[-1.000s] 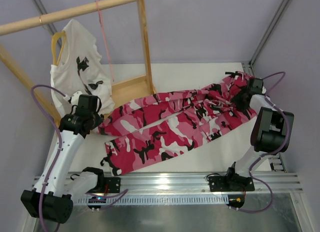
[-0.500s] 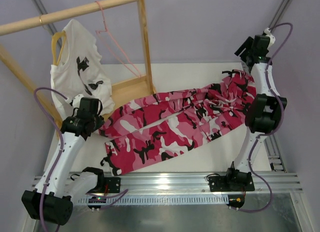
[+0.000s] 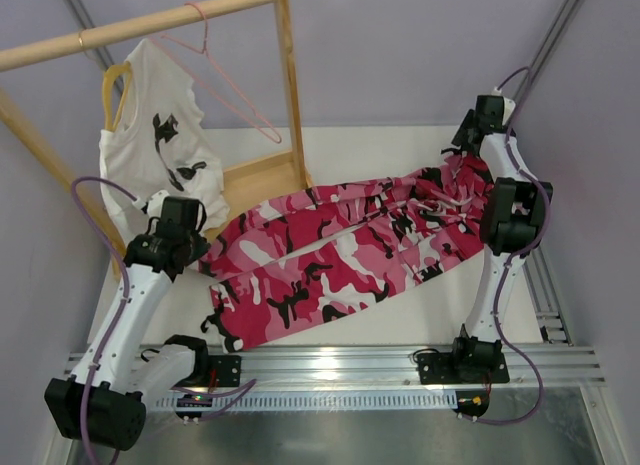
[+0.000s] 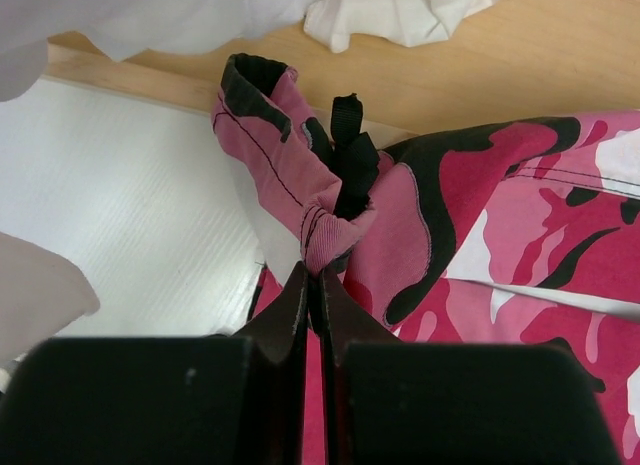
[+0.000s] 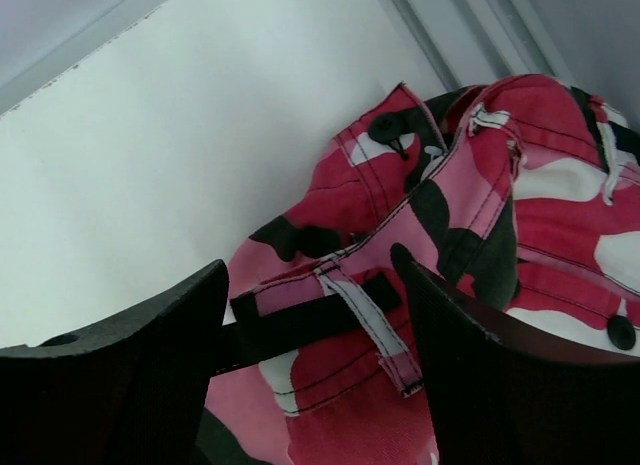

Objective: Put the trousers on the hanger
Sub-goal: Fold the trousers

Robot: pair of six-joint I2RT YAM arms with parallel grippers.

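The pink, white and black camouflage trousers point(image 3: 340, 250) lie spread across the table, legs to the left and waist at the far right. My left gripper point(image 3: 196, 247) is shut on the hem of one leg, and the bunched cuff point(image 4: 300, 175) stands up from its closed fingertips point(image 4: 300, 285). My right gripper point(image 3: 472, 135) hovers open just over the waistband point(image 5: 440, 205), with a belt loop and black strap between its spread fingers point(image 5: 180, 315) and nothing held. The pale-pink wire hanger point(image 3: 272, 135) hangs by its hook from the wooden rail point(image 3: 140, 25), tilted.
A white T-shirt with black print point(image 3: 160, 145) hangs on a yellow hanger point(image 3: 112, 80) at the left of the wooden rack. The rack's post point(image 3: 290, 85) and wooden base board point(image 3: 255, 180) stand behind the trousers' legs. A metal rail point(image 3: 330, 365) runs along the near edge.
The right gripper let go of the waistband, opened, rose, then came partly back down over the waist. The pink hanger swung round on the rail. The left arm stayed put.
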